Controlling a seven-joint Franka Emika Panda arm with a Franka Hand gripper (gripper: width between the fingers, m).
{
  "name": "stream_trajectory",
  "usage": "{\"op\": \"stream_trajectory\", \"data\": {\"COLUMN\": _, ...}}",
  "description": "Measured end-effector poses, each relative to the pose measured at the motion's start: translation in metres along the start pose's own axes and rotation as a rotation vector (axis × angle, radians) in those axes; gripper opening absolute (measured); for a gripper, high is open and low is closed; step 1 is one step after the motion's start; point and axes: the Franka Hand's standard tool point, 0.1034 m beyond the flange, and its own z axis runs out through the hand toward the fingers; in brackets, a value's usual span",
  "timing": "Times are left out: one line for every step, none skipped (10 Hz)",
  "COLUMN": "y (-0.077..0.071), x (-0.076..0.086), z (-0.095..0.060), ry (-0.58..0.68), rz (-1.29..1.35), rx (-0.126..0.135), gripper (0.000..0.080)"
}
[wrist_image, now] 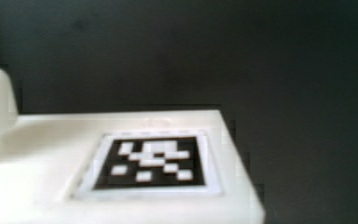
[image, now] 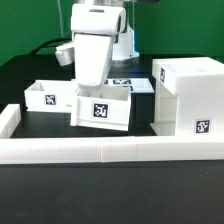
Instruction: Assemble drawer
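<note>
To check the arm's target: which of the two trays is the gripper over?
The tray beside the tall housing; the gripper is above it. The other tray stands aside, at the exterior view's left.

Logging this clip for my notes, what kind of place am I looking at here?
Probably a robotics lab test bench: a white robot arm stands over a black table, fenced by a low white border wall, with tagged drawer parts like the housing.
</note>
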Motion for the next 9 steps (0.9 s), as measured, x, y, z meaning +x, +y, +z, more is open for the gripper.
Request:
{"op": "stream_trajectory", "data": {"y": 0.0, "x": -0.001, "z": 0.0, "ry": -0.004, "rz": -0.045, "rx": 0.001, "gripper": 0.0041}}
{"op": "stream_trajectory", "data": {"y": -0.001, "x": 0.0, "z": 0.001, "ry": -0.004, "rz": -0.04, "rx": 0.003, "gripper": 0.0041}}
{"op": "stream_trajectory", "data": {"y": -0.004, "x": 0.005, "z": 0.005, "ry": -0.002, "rz": -0.042, "rx": 0.01, "gripper": 0.0041}}
{"op": "stream_trajectory", "data": {"y": -0.006, "x": 0.011, "z": 0.008, "ry": 0.0, "rz": -0.055, "rx": 0.013, "gripper": 0.0041}}
{"op": "stream_trajectory", "data": {"y": -0.009, "x": 0.017, "z": 0.011, "ry": 0.002, "rz": -0.07, "rx": 0.018, "gripper": 0.0041}}
{"op": "stream_trajectory", "data": {"y": -0.013, "x": 0.019, "z": 0.014, "ry": 0.004, "rz": -0.074, "rx": 0.026, "gripper": 0.0041}}
{"op": "stream_trajectory", "data": {"y": -0.016, "x": 0.019, "z": 0.018, "ry": 0.003, "rz": -0.073, "rx": 0.036, "gripper": 0.0041}}
{"op": "stream_trajectory", "data": {"y": -0.017, "x": 0.019, "z": 0.02, "ry": 0.003, "rz": -0.068, "rx": 0.04, "gripper": 0.0041}}
{"op": "stream_trajectory", "data": {"y": -0.018, "x": 0.019, "z": 0.021, "ry": 0.003, "rz": -0.068, "rx": 0.041, "gripper": 0.0041}}
